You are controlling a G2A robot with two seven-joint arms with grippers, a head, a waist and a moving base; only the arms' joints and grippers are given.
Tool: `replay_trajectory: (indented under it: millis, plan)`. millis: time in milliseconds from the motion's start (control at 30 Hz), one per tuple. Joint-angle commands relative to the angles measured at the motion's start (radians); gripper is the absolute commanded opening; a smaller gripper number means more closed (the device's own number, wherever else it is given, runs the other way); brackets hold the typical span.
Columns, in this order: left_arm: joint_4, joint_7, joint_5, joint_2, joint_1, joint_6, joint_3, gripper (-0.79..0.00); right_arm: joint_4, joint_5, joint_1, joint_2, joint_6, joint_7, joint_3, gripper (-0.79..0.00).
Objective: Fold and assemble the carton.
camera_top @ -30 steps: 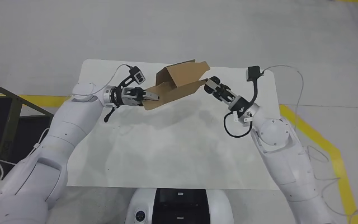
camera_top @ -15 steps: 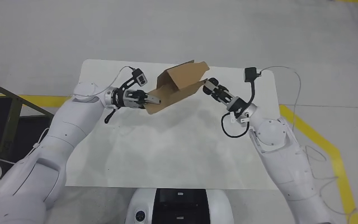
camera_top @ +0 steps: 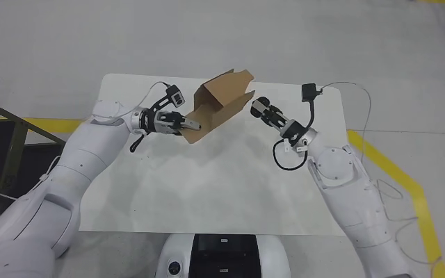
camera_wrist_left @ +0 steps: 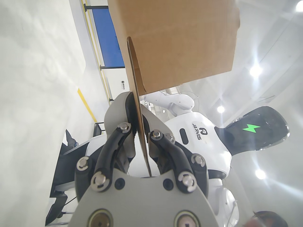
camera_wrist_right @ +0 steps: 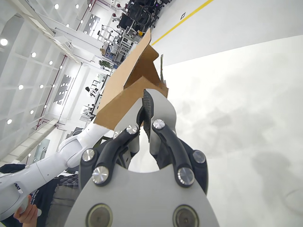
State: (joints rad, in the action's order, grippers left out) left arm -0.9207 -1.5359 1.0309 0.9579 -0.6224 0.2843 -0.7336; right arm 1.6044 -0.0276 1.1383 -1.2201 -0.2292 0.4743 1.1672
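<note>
— Where is the carton (camera_top: 221, 101) sitting?
— Over the table's (camera_top: 208, 194) far side. The left gripper (camera_top: 197, 126) is pinching its lower flap, and the right gripper (camera_top: 255, 105) is pressing together at its opposite edge.
— Changing?
— It's tipping steeper, with the right gripper edging inward.

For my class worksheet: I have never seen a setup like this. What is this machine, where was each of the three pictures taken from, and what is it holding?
It is a two-armed robot working at a white table. The top view looks down from a camera above its arms. The other two views come from cameras on its wrists, each looking along that arm's own gripper, a two-fingered clamp. Between the arms is a brown carton, partly opened. The left gripper is shut on a thin flap of it, seen edge-on in the left wrist view. The right gripper is shut at the carton's opposite end. Whether cardboard sits between its fingers is hard to tell.
</note>
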Motion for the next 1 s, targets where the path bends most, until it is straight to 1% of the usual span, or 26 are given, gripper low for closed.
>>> replay_trajectory:
  millis: [0,133,167,233,267,300,333,367,500,633,733,767,967]
  plan:
    - [0.016,0.0,0.01,-0.002,0.0,0.0,-0.009,-0.785,0.001,0.03,0.009,0.002,-0.009,0.028,0.009,-0.776]
    - [0.027,0.0,0.01,-0.006,0.001,0.0,-0.021,-0.785,0.0,0.106,0.025,0.006,-0.02,0.104,0.026,-0.61]
    - [0.027,0.0,0.009,-0.007,0.001,0.0,-0.023,-0.785,0.0,0.131,0.029,0.007,-0.019,0.126,0.029,-0.557]
    - [0.02,0.0,0.001,-0.01,0.0,0.0,-0.023,-0.785,-0.003,0.177,0.031,0.008,-0.016,0.166,0.036,-0.428]
    - [0.013,0.0,-0.006,-0.012,0.0,0.0,-0.02,-0.785,-0.004,0.202,0.031,0.009,-0.025,0.188,0.038,-0.397]
    - [0.005,0.0,-0.014,-0.015,-0.001,0.0,-0.014,-0.785,-0.004,0.203,0.026,0.01,-0.046,0.217,0.039,-0.151]
    - [-0.006,0.0,-0.02,-0.018,-0.002,0.0,-0.005,-0.785,-0.008,0.192,0.021,0.012,-0.076,0.239,0.041,-0.043]
    - [-0.015,0.0,-0.027,-0.022,-0.002,0.0,0.006,-0.785,-0.015,0.191,0.02,0.013,-0.108,0.258,0.039,-0.006]
    - [-0.045,0.0,-0.032,-0.039,0.008,0.0,0.058,-0.785,-0.05,0.193,0.007,0.016,-0.245,0.327,0.037,0.0]
    - [-0.053,0.0,-0.006,-0.061,0.028,0.0,0.098,-0.785,-0.086,0.221,-0.001,0.021,-0.318,0.357,0.058,0.0]
    - [-0.072,0.0,0.015,-0.081,0.046,-0.003,0.139,-0.785,-0.105,0.259,-0.006,0.027,-0.338,0.403,0.072,0.0]
    - [-0.076,0.0,0.017,-0.084,0.048,-0.004,0.145,-0.785,-0.108,0.263,-0.007,0.027,-0.339,0.408,0.074,0.0]
    - [-0.076,0.0,0.017,-0.084,0.048,-0.004,0.145,-0.785,-0.108,0.263,-0.007,0.027,-0.339,0.408,0.074,0.0]
